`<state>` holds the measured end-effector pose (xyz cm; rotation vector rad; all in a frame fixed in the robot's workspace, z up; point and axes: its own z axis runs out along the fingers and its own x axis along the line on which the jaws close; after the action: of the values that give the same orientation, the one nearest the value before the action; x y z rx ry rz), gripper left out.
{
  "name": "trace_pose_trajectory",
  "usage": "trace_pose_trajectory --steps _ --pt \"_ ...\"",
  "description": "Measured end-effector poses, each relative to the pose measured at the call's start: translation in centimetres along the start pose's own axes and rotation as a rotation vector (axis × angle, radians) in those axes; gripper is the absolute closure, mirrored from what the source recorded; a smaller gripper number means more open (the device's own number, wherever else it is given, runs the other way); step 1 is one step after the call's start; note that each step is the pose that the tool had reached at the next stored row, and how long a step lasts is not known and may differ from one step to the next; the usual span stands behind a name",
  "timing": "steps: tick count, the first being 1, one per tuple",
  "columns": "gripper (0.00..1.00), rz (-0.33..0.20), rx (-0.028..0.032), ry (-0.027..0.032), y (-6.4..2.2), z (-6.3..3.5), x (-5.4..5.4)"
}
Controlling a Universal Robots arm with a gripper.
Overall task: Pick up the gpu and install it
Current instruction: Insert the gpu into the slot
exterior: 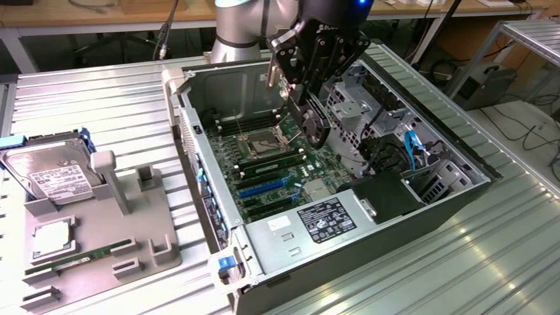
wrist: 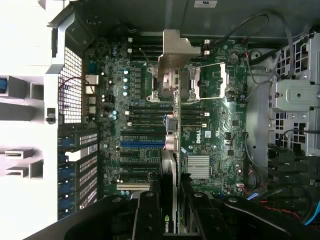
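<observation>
The gpu (exterior: 315,128) hangs from my gripper (exterior: 303,98) inside the open computer case (exterior: 455,197), a little above the motherboard (exterior: 271,170) near the CPU socket (exterior: 261,146). The gripper is shut on it. In the wrist view the gpu (wrist: 170,125) shows edge-on as a thin dark card. Its pale silver bracket (wrist: 172,50) is at the far end, over the socket area, and the gripper (wrist: 172,200) clamps its near end by a green logo. The blue expansion slot (wrist: 142,142) lies beside the card's edge.
A grey holder tray (exterior: 105,256) on the exterior view's left carries a hard drive (exterior: 52,174), a CPU (exterior: 51,239) and a green RAM stick (exterior: 79,259). Inside the case are the power supply (exterior: 324,220), the drive cage (exterior: 355,108) and loose cables (exterior: 411,147).
</observation>
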<state>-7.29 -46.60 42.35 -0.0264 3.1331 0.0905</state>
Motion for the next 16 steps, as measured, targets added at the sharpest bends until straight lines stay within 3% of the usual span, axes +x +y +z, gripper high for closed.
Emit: trace_pose_trajectory --steps 5,8,9,16 --pt "0.74 -0.091 -0.0006 0.0030 0.00 0.01 0.00" --pt "0.74 -0.207 -0.0013 0.0057 0.00 0.05 0.00" --pt "0.74 -0.252 -0.0015 0.0052 -0.01 0.09 -0.01" --pt "0.74 -0.381 -0.0007 -0.0027 -0.01 0.25 0.00"
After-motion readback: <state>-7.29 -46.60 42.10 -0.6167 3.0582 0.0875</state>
